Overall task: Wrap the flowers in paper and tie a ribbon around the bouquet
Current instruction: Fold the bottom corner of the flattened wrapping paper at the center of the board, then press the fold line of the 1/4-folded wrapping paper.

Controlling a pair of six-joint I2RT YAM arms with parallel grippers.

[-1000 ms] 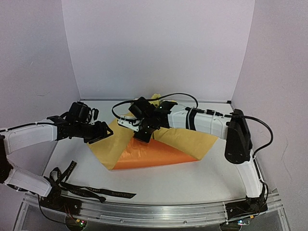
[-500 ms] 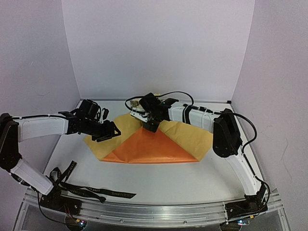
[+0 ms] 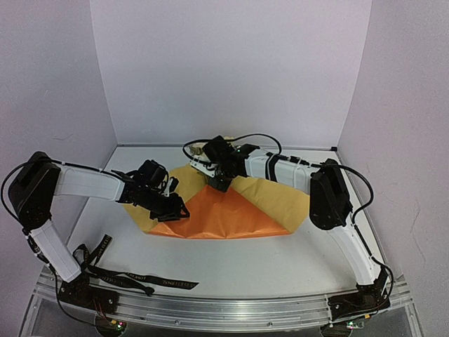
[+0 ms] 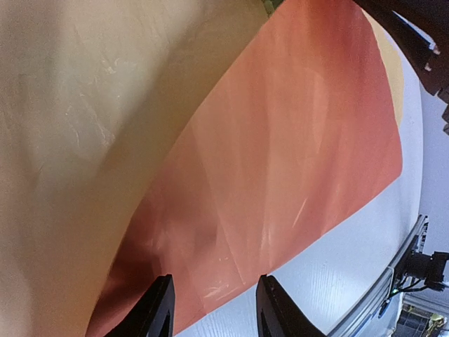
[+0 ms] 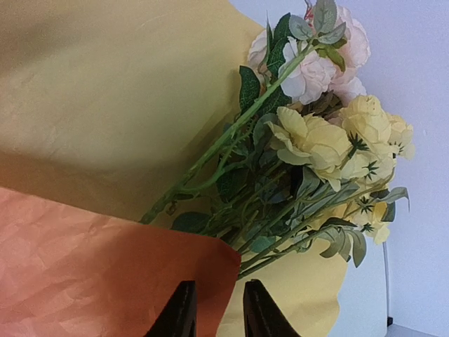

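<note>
The left gripper point(image 4: 214, 316) has its two dark fingers point(image 4: 160, 314) standing apart with nothing nipped between them. Through the gap I can see the orange face of the paper point(image 4: 280, 161) and its lower edge where it meets the white table point(image 4: 354, 281). Seen from above, this gripper sits low over the left end of the orange flap, right where orange gives way to the yellow side, with the arm reaching in from the left. Whether the fingertips touch the sheet I cannot tell.

The right gripper point(image 5: 219, 312) has its fingers a little parted, leaving only a narrow gap. The corner of the orange flap lies just ahead of that gap, and it does not look clamped. Right beyond it the flowers point(image 5: 316, 133) lie on the yellow side of the paper. Their green stems run in under the orange flap, and the cream and pale yellow blooms stick out past the sheet's far edge. From above, this gripper is at the peak of the orange triangle, at the far middle of the sheet, with the arm stretched across from the right.

The paper lies spread in the middle of the table, an orange triangular flap folded over the centre with yellow showing on either side. The ribbon point(image 3: 140, 278) lies loose at the near left, by the left arm's base, well apart from the paper.
</note>
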